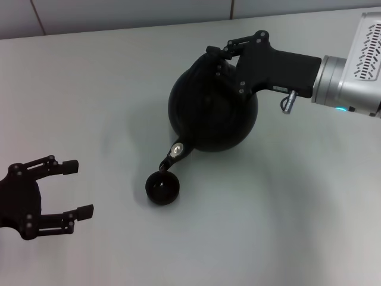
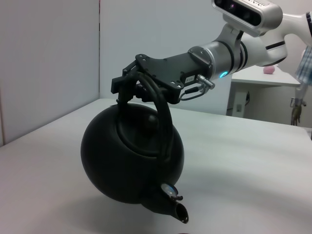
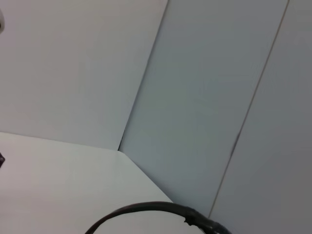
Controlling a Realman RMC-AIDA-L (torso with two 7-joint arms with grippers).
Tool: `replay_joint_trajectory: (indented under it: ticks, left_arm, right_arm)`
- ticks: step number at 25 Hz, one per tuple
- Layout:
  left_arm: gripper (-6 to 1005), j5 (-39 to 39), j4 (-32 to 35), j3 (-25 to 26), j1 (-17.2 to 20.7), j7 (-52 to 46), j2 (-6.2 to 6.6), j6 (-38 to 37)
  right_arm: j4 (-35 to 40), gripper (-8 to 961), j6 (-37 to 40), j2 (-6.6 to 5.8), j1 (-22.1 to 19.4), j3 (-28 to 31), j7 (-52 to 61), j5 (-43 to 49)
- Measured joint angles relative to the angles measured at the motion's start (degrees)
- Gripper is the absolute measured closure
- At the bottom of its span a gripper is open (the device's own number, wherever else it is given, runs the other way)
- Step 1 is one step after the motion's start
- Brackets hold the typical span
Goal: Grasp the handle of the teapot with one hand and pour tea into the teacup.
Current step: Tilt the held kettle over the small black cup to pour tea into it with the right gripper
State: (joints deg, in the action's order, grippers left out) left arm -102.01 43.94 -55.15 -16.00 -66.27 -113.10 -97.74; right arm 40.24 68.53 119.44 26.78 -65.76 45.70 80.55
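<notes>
The right tool point(image 1: 215, 52) reaches in from the counter's right side toward its far middle and has its two fingers closed around the top of the handle point(image 2: 163, 114), so the teapot point(image 1: 211, 113) hangs below and just in front of it. The left wrist view shows the teapot lifted clear of the counter point(image 1: 89, 89) and tipped forward, its spout point(image 1: 171, 156) pointing down and toward the near edge. The spout's end sits right above the teacup point(image 1: 163, 187), which stands on the counter a little nearer the front edge than the teapot; whether the two touch cannot be told. The teapot is a big, round, matte black pot with a short curved spout carrying a silvery fitting, and a tall thin hoop for a handle, thicker on one stretch; an arc of that hoop shows in the right wrist view. The teacup is a small, round, black bowl with no handle, far smaller than the pot. The left tool point(image 1: 78, 186) sits near the counter's front left corner, well apart from both, its fingers spread wide and holding nothing.
</notes>
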Motion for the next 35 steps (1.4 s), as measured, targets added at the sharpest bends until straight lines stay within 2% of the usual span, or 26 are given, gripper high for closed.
replay_joint_trajectory:
  ticks: [18,35]
  left_arm:
    - [134,-0.03,0.00,0.04,-0.03,-0.01,-0.04,0.96]
    - [134,-0.03,0.16,0.76,0.44,0.01,0.17,1.70]
  right_arm:
    - [1.53,827,-0.14,0.00,0.38,-1.75,0.00,-0.02]
    - [4.27,829,-0.61,0.15,-0.88,-3.54,-0.47,0.94]
